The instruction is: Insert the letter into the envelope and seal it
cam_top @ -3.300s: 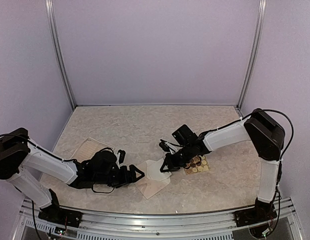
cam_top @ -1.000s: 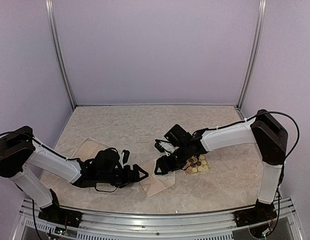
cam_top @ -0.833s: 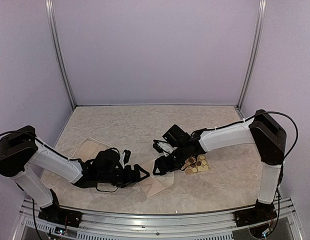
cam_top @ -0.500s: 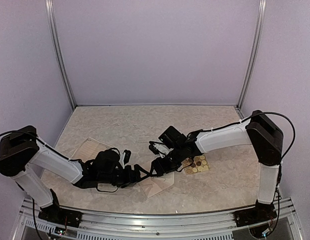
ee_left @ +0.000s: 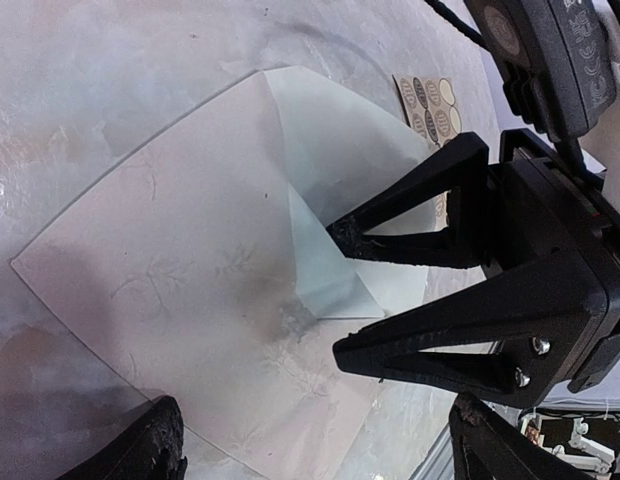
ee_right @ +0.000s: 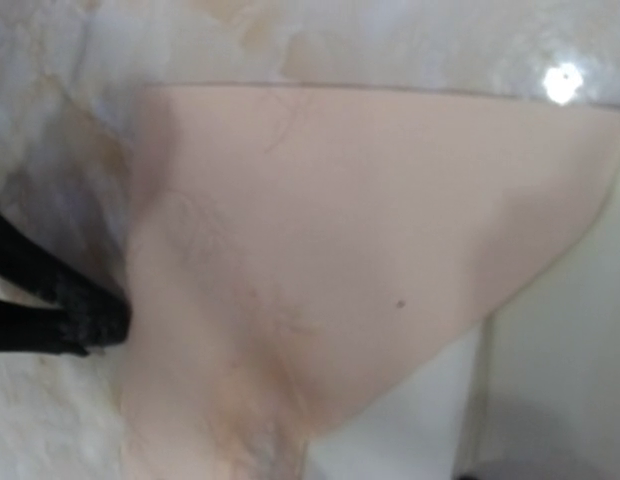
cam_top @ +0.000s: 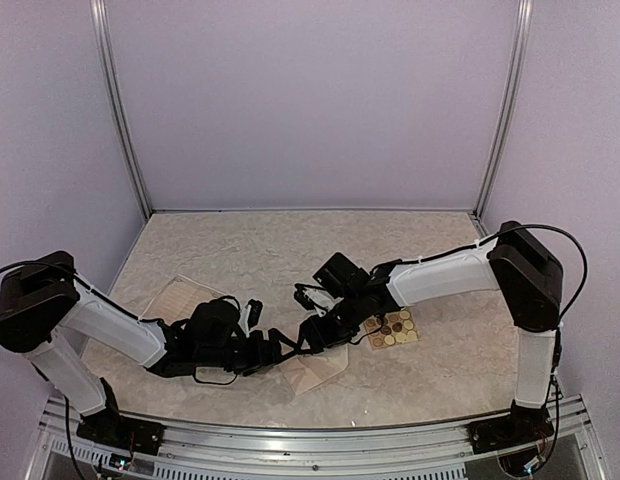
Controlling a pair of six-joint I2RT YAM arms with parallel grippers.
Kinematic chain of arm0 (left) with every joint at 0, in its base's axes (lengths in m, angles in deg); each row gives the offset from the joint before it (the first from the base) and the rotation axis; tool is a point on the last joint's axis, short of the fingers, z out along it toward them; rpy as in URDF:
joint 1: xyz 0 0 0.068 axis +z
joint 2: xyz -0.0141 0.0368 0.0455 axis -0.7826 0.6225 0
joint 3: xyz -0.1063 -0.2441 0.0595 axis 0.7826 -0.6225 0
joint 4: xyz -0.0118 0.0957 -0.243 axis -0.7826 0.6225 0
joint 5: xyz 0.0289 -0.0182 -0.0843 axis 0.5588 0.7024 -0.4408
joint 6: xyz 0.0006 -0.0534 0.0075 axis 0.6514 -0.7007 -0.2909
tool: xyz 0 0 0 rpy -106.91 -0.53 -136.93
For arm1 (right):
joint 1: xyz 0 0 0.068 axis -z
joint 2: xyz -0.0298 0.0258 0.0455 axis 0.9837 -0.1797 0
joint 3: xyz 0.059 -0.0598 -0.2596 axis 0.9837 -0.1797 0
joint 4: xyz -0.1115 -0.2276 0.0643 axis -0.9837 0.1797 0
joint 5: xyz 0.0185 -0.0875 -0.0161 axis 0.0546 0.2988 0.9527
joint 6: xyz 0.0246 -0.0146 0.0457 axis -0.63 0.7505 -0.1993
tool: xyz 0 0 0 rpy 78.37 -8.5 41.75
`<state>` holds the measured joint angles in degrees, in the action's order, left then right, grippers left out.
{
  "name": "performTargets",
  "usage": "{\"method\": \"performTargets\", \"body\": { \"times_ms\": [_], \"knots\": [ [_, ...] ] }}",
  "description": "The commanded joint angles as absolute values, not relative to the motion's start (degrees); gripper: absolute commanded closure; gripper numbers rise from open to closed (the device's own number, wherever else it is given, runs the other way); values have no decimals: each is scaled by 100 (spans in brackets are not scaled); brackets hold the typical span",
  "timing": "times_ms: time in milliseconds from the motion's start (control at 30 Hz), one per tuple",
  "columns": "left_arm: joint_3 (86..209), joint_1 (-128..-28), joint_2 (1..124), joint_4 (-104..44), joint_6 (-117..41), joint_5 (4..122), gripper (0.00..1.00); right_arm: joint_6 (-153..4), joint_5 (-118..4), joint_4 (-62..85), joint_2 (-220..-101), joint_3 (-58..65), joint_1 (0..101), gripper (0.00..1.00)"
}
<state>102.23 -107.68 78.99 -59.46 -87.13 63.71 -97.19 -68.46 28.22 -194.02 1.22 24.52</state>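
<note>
At the left of the top view, a tan sheet (cam_top: 173,297) is seen lying flat on the table (cam_top: 270,250). Right of it, low in the frame, the left gripper (cam_top: 283,345) is held released, its jaws spread wide and clasping nothing. The envelope (ee_left: 170,290) is laid flat on the table just ahead of it, at lower centre. A white paper (ee_left: 340,170) is seen at the envelope's right part. The right gripper (ee_left: 340,295) is set over its fold with jaws apart, the upper fingertip touching it. Further right, a sticker card (cam_top: 393,328) is seen near the envelope.
</note>
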Motion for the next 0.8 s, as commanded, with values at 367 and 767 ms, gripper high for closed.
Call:
{"method": "performTargets", "body": {
  "times_ms": [367, 767],
  "knots": [
    [9982, -10796, 7793, -5796, -8830, 6507, 13, -10420, -7166, 2558, -19349, 33, 2287, 42],
    [9934, -10949, 7863, -6029, -8926, 6562, 13, -10867, -6996, 2273, -19087, -317, 2290, 41]
  ]
}}
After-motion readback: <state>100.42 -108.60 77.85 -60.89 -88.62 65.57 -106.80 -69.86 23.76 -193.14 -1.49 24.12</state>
